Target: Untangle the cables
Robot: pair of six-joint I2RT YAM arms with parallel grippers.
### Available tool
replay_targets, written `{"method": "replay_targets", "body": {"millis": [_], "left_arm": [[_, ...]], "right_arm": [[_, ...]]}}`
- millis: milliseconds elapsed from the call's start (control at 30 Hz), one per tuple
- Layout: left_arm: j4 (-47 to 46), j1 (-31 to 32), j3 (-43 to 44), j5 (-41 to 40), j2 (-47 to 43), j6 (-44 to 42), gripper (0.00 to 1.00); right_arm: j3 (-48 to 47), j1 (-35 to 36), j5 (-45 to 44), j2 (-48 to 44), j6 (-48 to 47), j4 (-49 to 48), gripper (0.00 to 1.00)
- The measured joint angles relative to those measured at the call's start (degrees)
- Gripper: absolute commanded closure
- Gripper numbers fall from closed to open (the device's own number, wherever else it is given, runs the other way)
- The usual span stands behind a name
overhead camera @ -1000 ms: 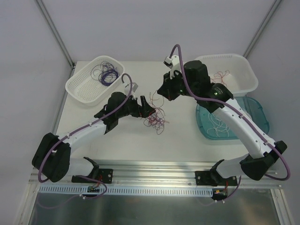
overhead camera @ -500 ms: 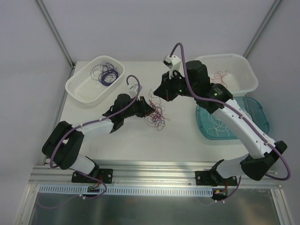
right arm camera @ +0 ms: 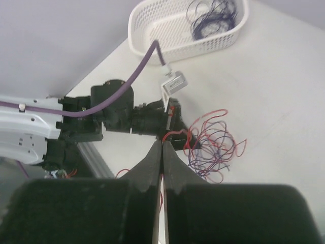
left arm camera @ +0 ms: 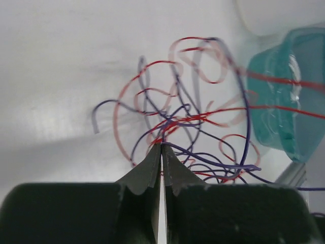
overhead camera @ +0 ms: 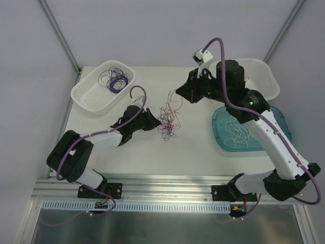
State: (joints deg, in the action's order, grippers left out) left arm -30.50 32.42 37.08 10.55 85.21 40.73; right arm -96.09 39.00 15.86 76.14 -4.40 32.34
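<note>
Clamping cables (overhead camera: pixel 167 119): left tool (left arm camera: pixel 161 146) and right tool (right arm camera: pixel 162 141) both clenched on strands.

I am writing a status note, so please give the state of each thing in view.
left fingers: shut on the cable tangle
right fingers: shut on a red cable, raised
cable tangle: knotted, red and purple mixed
white basket: holds purple cables
white bin: holds red cables
teal tray: holds white cables

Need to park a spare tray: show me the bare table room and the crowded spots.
Bare: the near strip of the table between tangle and teal tray; the back strip between left basket and right basket. Crowded: the middle, where left end effector and right end effector pinch the tangle.
</note>
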Motion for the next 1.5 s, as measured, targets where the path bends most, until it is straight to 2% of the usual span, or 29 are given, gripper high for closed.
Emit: {"method": "replay_targets", "body": {"millis": [300, 567, 867, 1000, 1067, 1167, 1200, 1267, 1300, 1333, 1433, 1500], "left_arm": [[17.64, -11.78, -3.43, -7.10, 0.02, 8.20, 1.00], [30.84, -13.55, -4.13, -13.88, -7.54, 8.94, 1.00], [41.88, -22.14, -4.13, -19.21, -13.53, 10.78, 1.00], [43.74, -22.40, -3.65, -18.80, -15.28, 8.94, 0.98], [43.89, -22.40, -2.84, -17.16, -15.30, 6.86, 0.87], [43.74, -22.34, -0.87, -12.76, -16.26, 1.46, 0.75], [43.30, -22.18, -0.13, -10.75, -17.31, -0.98, 0.63], [41.86, -21.44, 0.57, -7.58, -20.06, -4.55, 0.47], [41.03, -21.00, 0.87, -5.44, -21.97, -6.49, 0.35], [40.06, -20.55, 1.14, -3.21, -23.80, -8.46, 0.30], [37.75, -18.99, 2.99, 3.15, -27.74, -12.90, 0.20], [36.39, -17.62, 4.83, 6.49, -28.79, -15.47, 0.19]], "right_arm": [[-5.68, -7.87, -1.11, -7.80, -0.76, 1.22, 0.99], [-6.64, -11.45, -1.49, -10.93, -1.11, 1.42, 0.99], [-6.54, -16.31, -9.33, -13.20, -3.37, 2.05, 0.99], [-6.40, -16.63, -5.81, -13.99, -3.39, 1.92, 0.99], [-4.48, -16.63, -0.94, -13.90, -2.10, 0.13, 0.99], [0.04, -16.15, 6.19, -12.57, 0.20, -2.60, 0.99], [1.25, -15.61, 8.00, -11.61, 0.76, -3.02, 0.99], [3.04, -14.36, 10.86, -8.57, 1.11, -3.61, 0.99], [3.87, -13.73, 12.22, -6.99, 1.16, -3.63, 0.99], [4.59, -13.22, 13.60, -5.53, 1.14, -3.54, 0.99], [6.19, -12.17, 16.68, -2.62, 0.63, -3.17, 0.99], [6.91, -11.85, 17.99, -2.12, 0.37, -3.06, 0.99]]}}
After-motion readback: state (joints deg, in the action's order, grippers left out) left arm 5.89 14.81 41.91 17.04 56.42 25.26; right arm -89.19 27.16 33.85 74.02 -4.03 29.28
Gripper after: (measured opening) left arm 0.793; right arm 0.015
